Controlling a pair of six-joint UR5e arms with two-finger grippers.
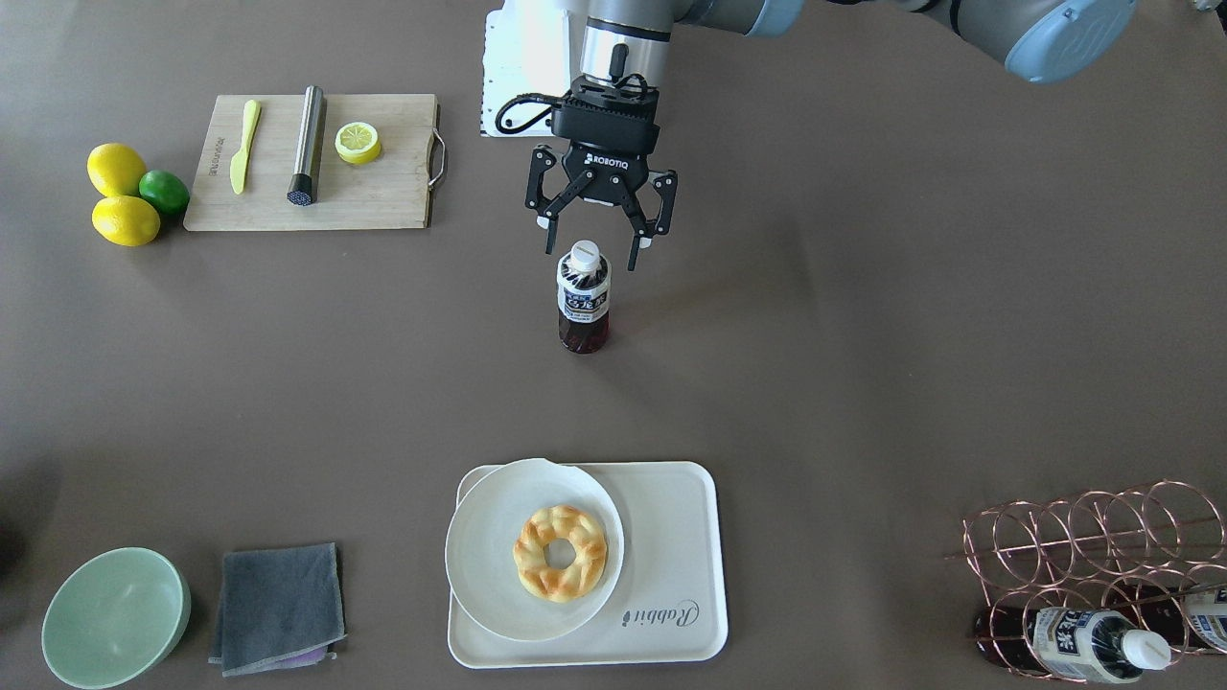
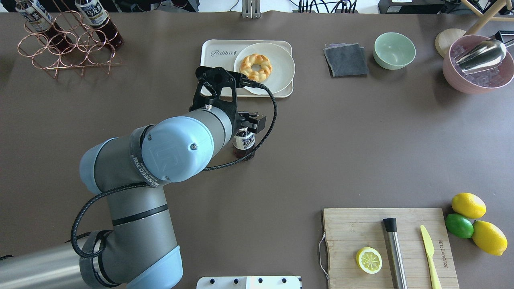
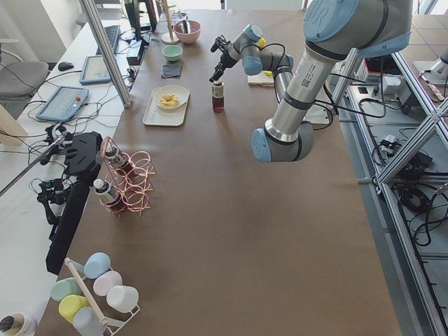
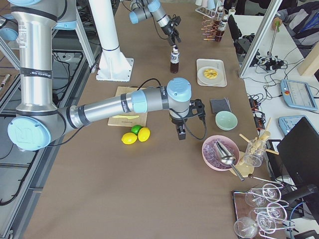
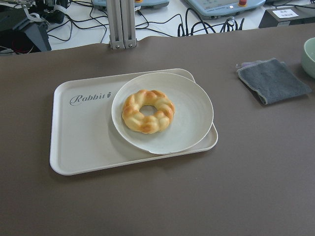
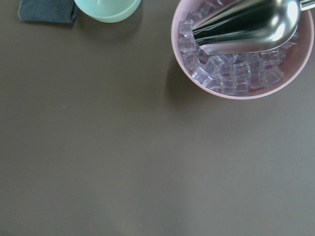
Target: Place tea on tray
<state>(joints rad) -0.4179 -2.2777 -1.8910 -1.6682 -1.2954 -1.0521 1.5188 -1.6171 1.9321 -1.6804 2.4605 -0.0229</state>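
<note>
I'm judging the task as under way, with the tea not yet on the tray. The table (image 1: 863,383) is lying open between the tea and the tray (image 1: 676,537), with nothing standing in the path. In the front view the tray is sitting near the near edge. The plate (image 1: 479,565) with its doughnut (image 1: 561,553) is taking up the tray's left part and overhanging its left rim. So I'm counting only the bare right strip, by the lettering, as landing room. The tea (image 1: 583,305) is standing upright on the table, on the far side of the tray and well apart from it. The left gripper (image 1: 593,251) is hanging at the cap, its fingers spread wide on either side and gripping nothing. The right gripper (image 4: 181,130) is showing only in a side view, open and holding nothing. As I'm reading it, what's left is to grasp, lift, carry nearward, and set down inside the raised rim without nudging the plate.
</note>
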